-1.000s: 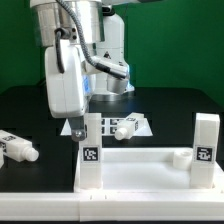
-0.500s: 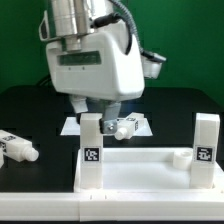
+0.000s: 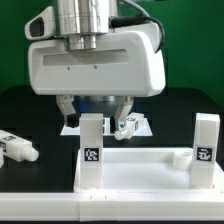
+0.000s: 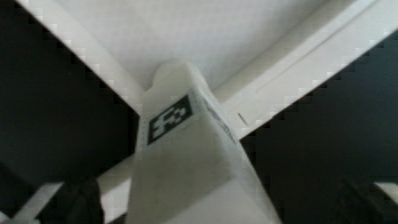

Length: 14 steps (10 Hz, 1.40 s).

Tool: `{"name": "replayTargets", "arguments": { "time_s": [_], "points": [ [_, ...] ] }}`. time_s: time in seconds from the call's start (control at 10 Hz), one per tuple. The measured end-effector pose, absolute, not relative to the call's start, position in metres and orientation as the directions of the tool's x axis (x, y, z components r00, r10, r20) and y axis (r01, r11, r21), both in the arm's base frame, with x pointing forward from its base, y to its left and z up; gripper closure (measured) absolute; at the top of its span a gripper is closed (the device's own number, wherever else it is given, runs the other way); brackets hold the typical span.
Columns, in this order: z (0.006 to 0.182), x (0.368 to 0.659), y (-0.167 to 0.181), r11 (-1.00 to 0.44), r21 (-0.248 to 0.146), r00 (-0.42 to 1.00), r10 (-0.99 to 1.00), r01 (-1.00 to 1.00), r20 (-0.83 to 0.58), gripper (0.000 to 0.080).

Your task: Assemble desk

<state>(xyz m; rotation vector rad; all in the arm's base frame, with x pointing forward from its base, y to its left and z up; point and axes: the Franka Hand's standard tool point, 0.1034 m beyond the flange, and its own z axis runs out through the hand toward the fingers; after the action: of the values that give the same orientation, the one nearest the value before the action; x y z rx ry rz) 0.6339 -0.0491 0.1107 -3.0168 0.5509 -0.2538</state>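
The gripper (image 3: 95,113) hangs spread wide, holding nothing. Directly beneath it, in line with the gap between its fingers (image 3: 66,108), a tagged upright leg (image 3: 91,135) of the desk (image 3: 140,160) stands untouched.

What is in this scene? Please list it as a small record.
claw: open, empty, over one upright leg
panel: flat, in front
upright legs: two, the other also at a panel corner
loose legs: two; one at the exterior view's left, one on the marker board
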Motion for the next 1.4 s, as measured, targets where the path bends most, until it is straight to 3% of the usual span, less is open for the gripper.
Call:
{"name": "replayTargets", "arguments": {
  "time_s": [0.2, 0.4, 0.5, 0.6, 0.7, 0.9, 1.1, 1.4],
  "points": [
    [0.106, 0.634, -0.048, -0.958, -0.076, 0.942, -0.287, -0.278, 0.172, 0.0151],
    [0.106, 0.634, -0.049, -0.947, -0.081, 0.932, -0.321, -0.311, 0.168, 0.0398],
    [0.106, 0.634, -0.049, -0.920, -0.095, 0.906, -0.392, -0.381, 0.161, 0.0398],
    [0.106, 0.634, -0.051, -0.883, -0.106, 0.869, -0.470, -0.458, 0.155, 0.0513],
    [0.106, 0.634, -0.053, -0.849, -0.115, 0.836, -0.529, -0.516, 0.148, 0.0513],
    [0.107, 0.633, -0.055, -0.628, -0.141, 0.621, -0.778, -0.766, 0.093, 0.0513],
    [0.107, 0.630, -0.054, -0.217, -0.150, 0.219, -0.976, -0.965, -0.002, 0.0513],
    [0.107, 0.629, -0.054, -0.053, -0.148, 0.060, -0.997, -0.988, -0.041, 0.0512]
  ]
}}
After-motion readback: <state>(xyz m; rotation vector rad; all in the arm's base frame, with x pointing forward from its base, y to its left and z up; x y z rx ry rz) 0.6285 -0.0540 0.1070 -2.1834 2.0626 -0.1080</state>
